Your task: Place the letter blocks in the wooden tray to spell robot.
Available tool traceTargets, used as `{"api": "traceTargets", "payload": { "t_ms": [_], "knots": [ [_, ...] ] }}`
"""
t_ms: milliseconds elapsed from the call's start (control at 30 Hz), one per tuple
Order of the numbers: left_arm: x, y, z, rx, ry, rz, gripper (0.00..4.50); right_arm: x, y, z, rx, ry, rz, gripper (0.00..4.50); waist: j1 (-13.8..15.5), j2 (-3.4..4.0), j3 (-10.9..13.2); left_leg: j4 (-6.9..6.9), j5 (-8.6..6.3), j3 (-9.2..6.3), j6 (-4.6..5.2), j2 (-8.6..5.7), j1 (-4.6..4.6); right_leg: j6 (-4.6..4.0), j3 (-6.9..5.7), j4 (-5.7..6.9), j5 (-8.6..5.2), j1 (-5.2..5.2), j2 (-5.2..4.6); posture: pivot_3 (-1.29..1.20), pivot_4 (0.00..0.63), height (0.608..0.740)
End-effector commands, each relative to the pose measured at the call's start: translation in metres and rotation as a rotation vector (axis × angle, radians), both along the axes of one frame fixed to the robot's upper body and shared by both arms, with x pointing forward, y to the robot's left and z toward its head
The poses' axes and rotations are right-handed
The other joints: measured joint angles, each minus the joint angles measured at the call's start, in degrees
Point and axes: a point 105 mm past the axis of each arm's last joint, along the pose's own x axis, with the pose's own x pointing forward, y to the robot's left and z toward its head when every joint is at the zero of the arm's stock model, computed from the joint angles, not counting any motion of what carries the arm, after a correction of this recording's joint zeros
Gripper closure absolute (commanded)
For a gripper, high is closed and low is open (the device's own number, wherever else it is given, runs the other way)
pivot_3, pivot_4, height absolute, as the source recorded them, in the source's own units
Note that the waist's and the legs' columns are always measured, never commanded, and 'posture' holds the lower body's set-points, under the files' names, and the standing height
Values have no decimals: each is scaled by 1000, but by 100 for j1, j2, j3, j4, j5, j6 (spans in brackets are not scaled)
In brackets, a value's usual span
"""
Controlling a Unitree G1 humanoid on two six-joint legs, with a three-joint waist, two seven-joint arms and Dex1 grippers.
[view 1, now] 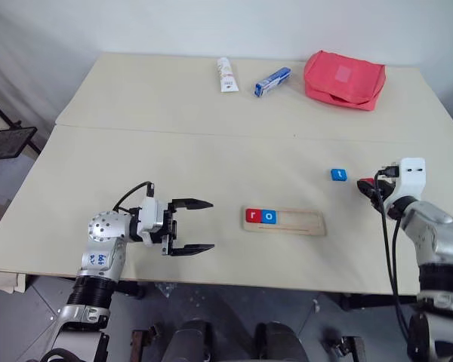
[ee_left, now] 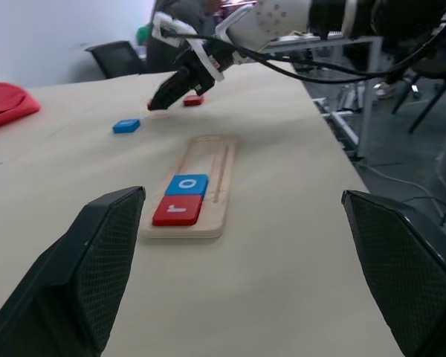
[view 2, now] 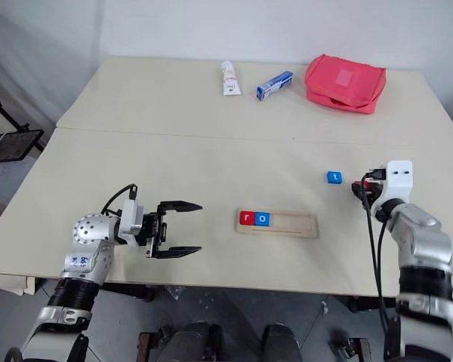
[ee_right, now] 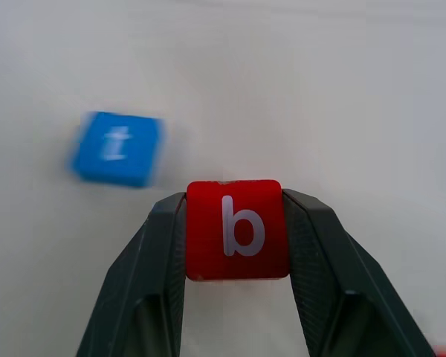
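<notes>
A red "b" block (ee_right: 236,229) with white lettering sits between black fingers (ee_right: 157,275); a blue "t" block (ee_right: 116,147), red "r" (view 1: 253,216) and blue "o" (view 1: 269,216) in a light-wood tray (view 1: 302,223), cream tabletop (view 1: 174,158), red pouch (view 1: 343,79).

A cream worktop (view 1: 174,158) made of two panels meeting at a seam. At the far edge lie a white tube (view 1: 226,75), a blue-and-white oblong box (view 1: 272,81) and a red zip pouch (view 1: 343,79). Near the front lies a wooden tray (view 1: 302,222), with a blue "t" block (view 1: 338,175) beyond it.
</notes>
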Motion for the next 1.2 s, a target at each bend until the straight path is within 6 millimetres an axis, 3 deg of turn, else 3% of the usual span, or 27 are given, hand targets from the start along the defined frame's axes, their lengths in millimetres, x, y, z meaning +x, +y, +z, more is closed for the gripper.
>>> {"api": "traceTargets", "payload": {
  "t_ms": [33,167,300,767,1067,1200],
  "knots": [
    [3,5,4,-5,-27,-16,0,-29,6,29,5,-119,-78,3035,3,0,0,0,0,2,0,-1,1,0,1,0,0,1,0,0,150,740],
    [10,5,7,-17,-25,-32,0,-61,18,17,19,-72,-154,3035,17,0,0,0,-1,0,-1,-3,8,0,7,3,0,4,2,0,150,740],
    [16,2,8,-16,-28,-36,0,-77,32,1,50,-2,-159,3035,12,0,0,0,-1,2,-1,-5,8,0,18,2,0,3,5,0,150,740],
    [11,-6,9,-39,-34,-58,0,-69,37,-17,63,55,-140,3035,-5,0,0,-4,-1,6,-3,0,13,0,30,2,0,1,14,0,150,740],
    [0,-3,8,-55,-20,-13,0,-74,43,-21,70,58,-125,13,-7,0,0,-4,-1,5,-3,1,13,0,37,1,0,2,15,0,150,740],
    [-2,-4,8,-63,-16,4,0,-75,48,-7,-8,37,-7,13,-1,2,0,-4,-1,5,-3,0,15,0,39,2,0,3,15,0,150,740]
  ]
}}
